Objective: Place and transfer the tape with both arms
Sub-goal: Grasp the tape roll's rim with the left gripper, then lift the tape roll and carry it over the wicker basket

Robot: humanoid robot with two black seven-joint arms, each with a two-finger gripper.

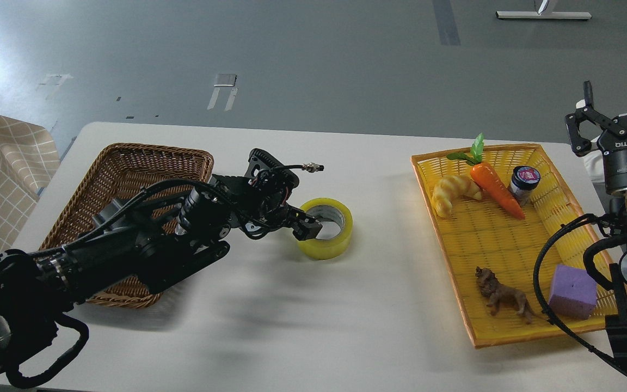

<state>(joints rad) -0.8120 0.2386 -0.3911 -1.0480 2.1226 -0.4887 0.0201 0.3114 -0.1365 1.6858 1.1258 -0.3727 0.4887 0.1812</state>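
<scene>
Head view: my left gripper (309,222) is straddling the near wall of the tape (326,228), one finger in the core, seemingly clamped on it. I'm squaring the wrist before lifting toward the brown basket (128,163) behind it. Right gripper (580,128) is idling open, well apart.

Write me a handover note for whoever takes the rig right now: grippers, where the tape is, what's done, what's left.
Left gripper: at the tape, one finger over the near wall of the roll; whether it is clamped cannot be told.
Right gripper: open, empty, raised beside the yellow tray.
Tape: flat on the white table, between the wicker basket and the tray.
Done: tape sits mid-table within left reach.
Left: confirm the grip, lift, and carry on, probably into the basket.
</scene>
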